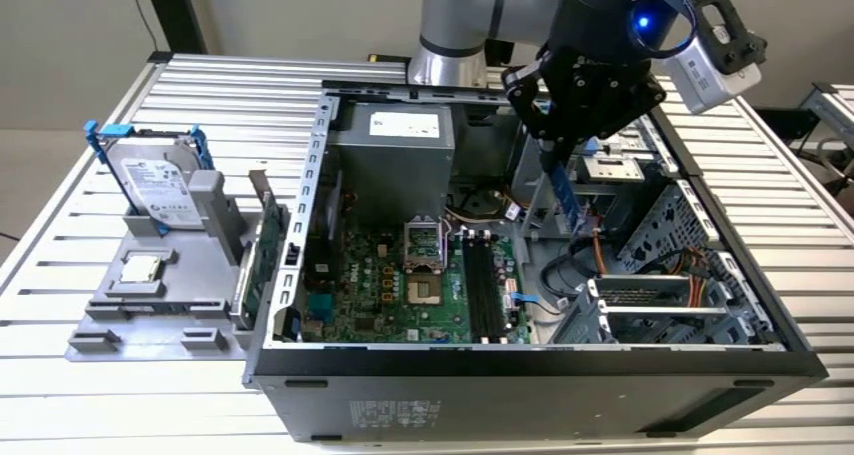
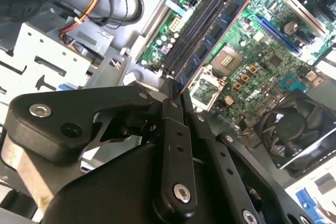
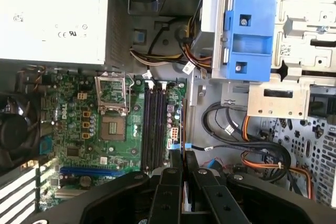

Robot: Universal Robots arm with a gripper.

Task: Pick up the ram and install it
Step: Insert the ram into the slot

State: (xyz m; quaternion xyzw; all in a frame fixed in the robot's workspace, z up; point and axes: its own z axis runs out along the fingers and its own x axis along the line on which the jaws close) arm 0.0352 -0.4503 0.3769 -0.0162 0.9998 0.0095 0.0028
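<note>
Holding the ram [image 1: 569, 200] above the open computer case [image 1: 534, 360], not yet seated.
Gripped at one end by the tool [image 1: 558, 147], closed narrow on it; hanging just beside the black memory slots [image 1: 487, 290], on the side of the cables [image 1: 577, 267]. Risks judged: snagging those cables on descent; meeting a slot skewed, given the one-end hold; pivoting in the grip under seating force.

The ram's [image 2: 216, 29] held end was buried inside the gripper [image 2: 176, 92]; the arm [image 1: 454, 25] ran out of frame above.
</note>
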